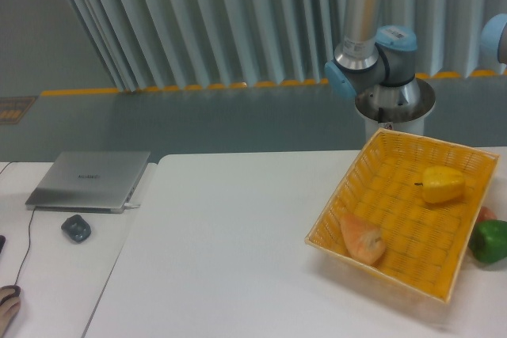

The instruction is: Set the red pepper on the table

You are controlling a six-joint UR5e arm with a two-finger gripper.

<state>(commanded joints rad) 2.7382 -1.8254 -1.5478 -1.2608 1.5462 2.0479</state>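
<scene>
On white table (238, 243), one basket (444, 286), one yellow pepper (442, 184), one red pepper (486, 214) beside it, tool out of view

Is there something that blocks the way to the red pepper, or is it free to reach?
The red pepper is mostly hidden behind the basket's right rim, with the green pepper close in front of it. The hand is out of view.

A single fixed camera looks down at a slant from in front of the large plain white table (238, 251), facing the ribbed grey curtain wall (198, 21) behind it. It stands fairly near, so the green pepper beside the yellow wicker basket (348, 191) at the table's right is cut by the frame edge.
</scene>
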